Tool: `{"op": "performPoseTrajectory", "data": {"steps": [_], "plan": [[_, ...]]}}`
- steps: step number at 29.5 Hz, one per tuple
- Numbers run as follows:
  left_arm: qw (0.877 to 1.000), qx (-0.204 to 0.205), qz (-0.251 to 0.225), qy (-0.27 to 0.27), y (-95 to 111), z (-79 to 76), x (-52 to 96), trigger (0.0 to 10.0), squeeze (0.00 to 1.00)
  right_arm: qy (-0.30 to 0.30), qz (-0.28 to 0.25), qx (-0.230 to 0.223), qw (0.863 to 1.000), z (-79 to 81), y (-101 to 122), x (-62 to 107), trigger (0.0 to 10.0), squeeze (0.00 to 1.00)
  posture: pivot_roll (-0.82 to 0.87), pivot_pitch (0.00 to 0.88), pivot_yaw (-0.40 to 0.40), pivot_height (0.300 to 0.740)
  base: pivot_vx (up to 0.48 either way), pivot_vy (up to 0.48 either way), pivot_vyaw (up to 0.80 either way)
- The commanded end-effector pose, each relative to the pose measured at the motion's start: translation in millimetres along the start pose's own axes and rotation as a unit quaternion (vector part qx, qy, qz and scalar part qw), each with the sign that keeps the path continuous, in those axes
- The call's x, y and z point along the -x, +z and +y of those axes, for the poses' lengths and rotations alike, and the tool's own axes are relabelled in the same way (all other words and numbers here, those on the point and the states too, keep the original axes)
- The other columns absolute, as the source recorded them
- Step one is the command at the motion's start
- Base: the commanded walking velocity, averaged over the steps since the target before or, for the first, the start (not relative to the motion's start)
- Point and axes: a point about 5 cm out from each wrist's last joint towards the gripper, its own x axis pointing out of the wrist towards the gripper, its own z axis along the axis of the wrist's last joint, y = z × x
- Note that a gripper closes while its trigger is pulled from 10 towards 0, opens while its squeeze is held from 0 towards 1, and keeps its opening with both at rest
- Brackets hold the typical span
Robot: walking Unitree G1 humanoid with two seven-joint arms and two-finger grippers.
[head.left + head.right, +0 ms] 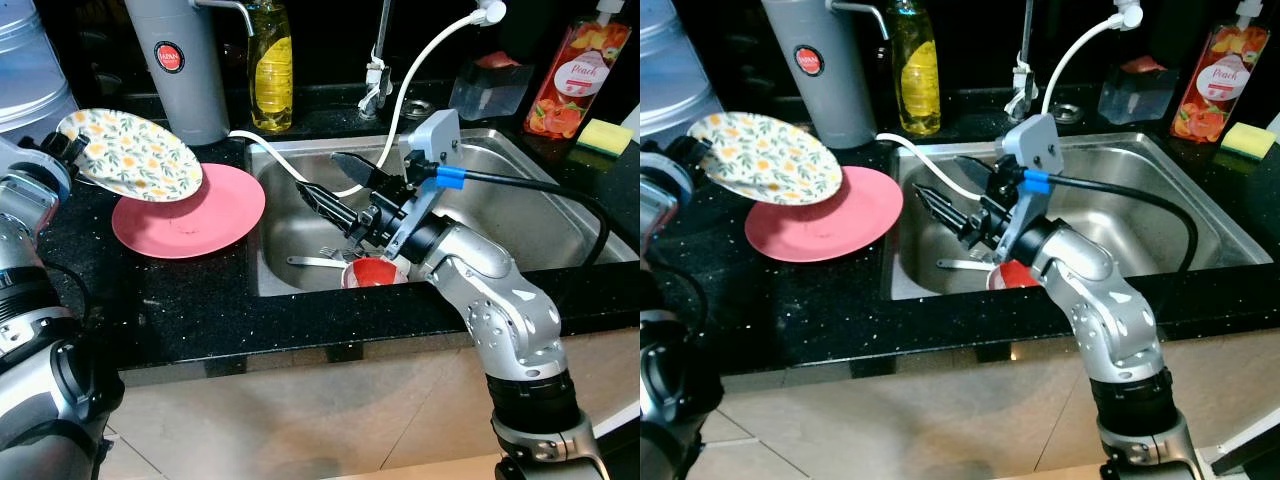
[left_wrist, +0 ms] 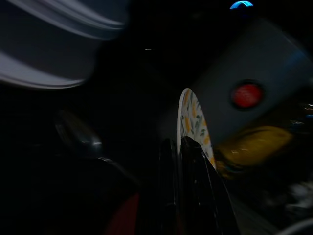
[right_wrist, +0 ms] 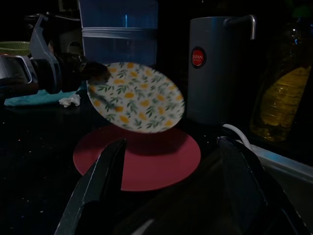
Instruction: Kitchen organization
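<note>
my view: grey thermos jug (image 1: 187, 65) – round red badge, white word reads "JAPAN" | orange-red pump bottle (image 1: 577, 75) by the sink – label reads "Peach" | yellow bottle (image 1: 271, 70) – label too small for me to read

We see a brushed steel sink (image 1: 520, 215), a glossy speckled black stone counter (image 1: 180, 300), and a smooth pink plate (image 1: 200, 220).

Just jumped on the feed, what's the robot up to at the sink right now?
The left gripper is shut on the floral plate, holding it tilted just above the pink plate on the black counter. The right gripper is open over the sink, above a red bowl and some cutlery lying in the basin.
</note>
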Motion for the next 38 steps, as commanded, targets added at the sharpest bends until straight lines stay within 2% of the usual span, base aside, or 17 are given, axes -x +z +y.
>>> {"op": "performPoseTrajectory", "data": {"steps": [1,3,4,6,8,13,15,18,20,21,23,24,26,27,29,32,38], "plan": [[0.999,0.011,0.0,-0.036,1,-11.2,1.3,10.0,0.0,0.0,-0.008,0.003,1.0,-0.9,4,-0.2,10.0,0.0,-0.07,0.13,0.033,0.74,0.0,0.0,0.0],[0.997,0.031,0.005,-0.066,-1,-18.6,3.4,10.0,0.0,-0.002,-0.007,0.003,1.0,-1.2,3,0.0,10.0,0.0,-0.07,0.13,0.033,0.74,0.0,0.0,0.0],[0.993,0.06,0.008,-0.104,-4,-27.9,6.6,10.0,0.0,-0.004,-0.007,0.003,1.0,-1.8,3,0.3,10.0,0.0,-0.07,0.128,0.032,0.74,0.0,0.0,0.0],[0.991,0.071,0.008,-0.116,-4,-31.2,7.9,10.0,0.0,-0.006,-0.007,0.003,1.0,-2.2,3,0.4,10.0,0.0,-0.07,0.128,0.032,0.74,0.0,0.0,0.0],[0.983,0.105,0.009,-0.151,-5,-39.4,11.0,10.0,0.0,-0.01,-0.007,0.001,1.0,-3.8,3,0.7,10.0,0.0,-0.07,0.126,0.029,0.74,0.0,0.0,0.0],[0.971,0.126,0.032,-0.2,-11,-51.8,15.5,10.0,0.0,-0.018,-0.01,-0.01,1.0,-7.1,2,0.6,10.0,0.0,-0.07,0.126,0.029,0.74,0.0,0.0,0.0],[0.969,0.136,0.039,-0.202,-14,-54.2,15.7,10.0,0.0,-0.027,-0.013,-0.019,0.999,-10.1,1,1.0,10.0,0.0,-0.08,0.126,0.026,0.74,0.0,0.0,0.0],[0.96,0.174,0.051,-0.213,-23,-64.0,15.0,10.0,0.0,-0.054,-0.022,-0.064,0.996,-17.9,-4,3.6,10.0,0.0,-0.08,0.126,0.026,0.74,0.0,0.0,0.0],[0.951,0.19,0.063,-0.234,-31,-74.0,15.6,10.0,0.0,-0.068,-0.037,-0.134,0.988,-23.0,-5,5.5,10.0,0.0,-0.08,0.129,0.024,0.74,0.0,0.0,0.0],[0.951,0.19,0.063,-0.234,-31,-74.0,15.6,10.0,0.0,-0.068,-0.037,-0.134,0.988,-23.0,-5,5.5,10.0,0.0,-0.08,0.129,0.024,0.74,0.0,0.0,0.0],[0.943,0.197,0.077,-0.257,-38,-82.6,17.8,10.0,0.0,-0.082,-0.057,-0.209,0.973,-28.1,-5,5.5,10.0,0.0,-0.08,0.129,0.024,0.74,0.0,0.0,0.0],[0.943,0.197,0.077,-0.257,-38,-82.6,17.8,10.0,0.0,-0.082,-0.057,-0.209,0.973,-28.1,-5,5.5,10.0,0.0,-0.08,0.129,0.024,0.74,0.0,0.0,0.0],[0.935,0.199,0.088,-0.281,-43,-90.1,20.5,10.0,0.0,-0.084,-0.083,-0.286,0.951,-30.0,-5,5.4,10.0,0.0,-0.08,0.129,0.024,0.74,0.0,0.0,0.0],[0.931,0.2,0.092,-0.29,-45,-92.6,21.4,10.0,0.0,-0.082,-0.1,-0.335,0.933,-31.8,-4,5.4,10.0,0.0,-0.09,0.13,0.029,0.74,0.0,0.0,0.0],[0.926,0.203,0.097,-0.302,-46,-95.3,22.9,10.0,0.0,-0.075,-0.122,-0.39,0.91,-33.1,-1,5.3,10.0,0.0,-0.09,0.13,0.029,0.74,0.0,0.0,0.0],[0.917,0.213,0.106,-0.32,-49,-100.0,25.4,10.0,0.0,-0.061,-0.138,-0.432,0.889,-31.9,0,4.8,10.0,0.0,-0.09,0.131,0.028,0.74,0.0,0.0,0.0],[0.911,0.206,0.123,-0.335,-58,-107.5,29.9,10.0,0.0,-0.049,-0.131,-0.452,0.881,-27.7,0,2.7,10.0,0.0,-0.1,0.131,0.027,0.74,0.0,0.0,0.0]]}}
